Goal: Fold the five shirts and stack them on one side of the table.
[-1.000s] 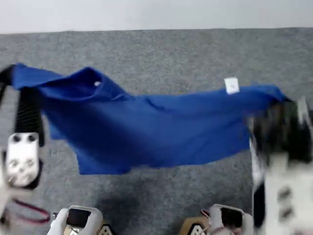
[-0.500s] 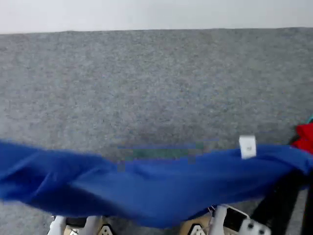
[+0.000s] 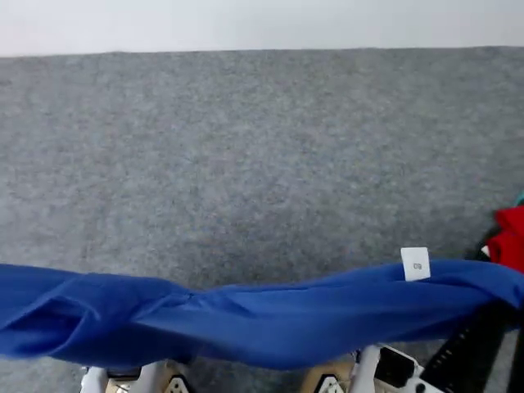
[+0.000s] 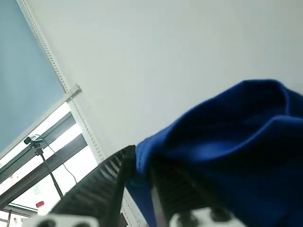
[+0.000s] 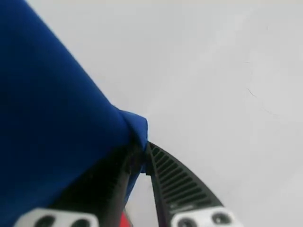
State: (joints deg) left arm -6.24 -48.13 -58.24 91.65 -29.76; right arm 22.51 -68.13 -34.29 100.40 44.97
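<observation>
Over the near edge of the grey table (image 3: pixel 262 147), a blue shirt (image 3: pixel 262 315) hangs stretched between both grippers.
The cloth looks soft and light, sags in folds mid-span, and is probably best held at opposite edges (as here). The left gripper (image 4: pixel 142 160) and right gripper (image 5: pixel 142 152) each pinch a bunched edge, wrists raised and angled toward the white wall.

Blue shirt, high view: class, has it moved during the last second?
Yes. The blue shirt has shifted away from the table's far edge toward the arm bases, now overlapping them.
</observation>
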